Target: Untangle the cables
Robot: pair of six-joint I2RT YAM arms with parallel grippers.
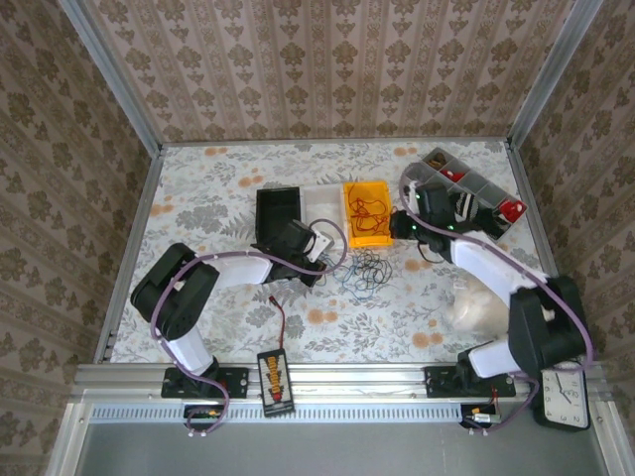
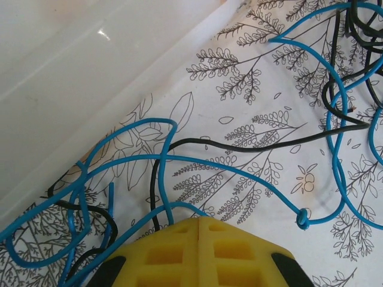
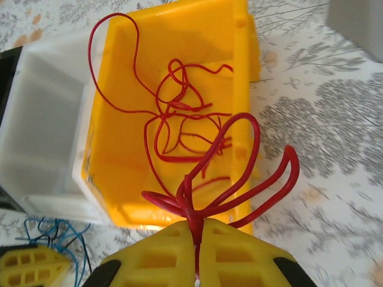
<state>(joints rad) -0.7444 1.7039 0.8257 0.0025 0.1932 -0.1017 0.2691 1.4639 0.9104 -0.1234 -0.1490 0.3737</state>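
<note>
From above, the cables point(image 1: 365, 266) lie tangled on the counter point(image 1: 198, 208) just near of the yellow bin point(image 1: 347, 213), between the left end effector point(image 1: 316, 250) and the right end effector point(image 1: 399, 226). Left wrist: fingers pressed together over blue and black strands point(image 2: 303, 219); whether one is pinched, I cannot tell. Right wrist: fingers clamped on red cable loops point(image 3: 190, 203) above the bin's near edge.

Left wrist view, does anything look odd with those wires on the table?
Yes: the blue cable has a small tight knot right of the claw, and the black cable weaves through its loops, so they look tangled.
</note>
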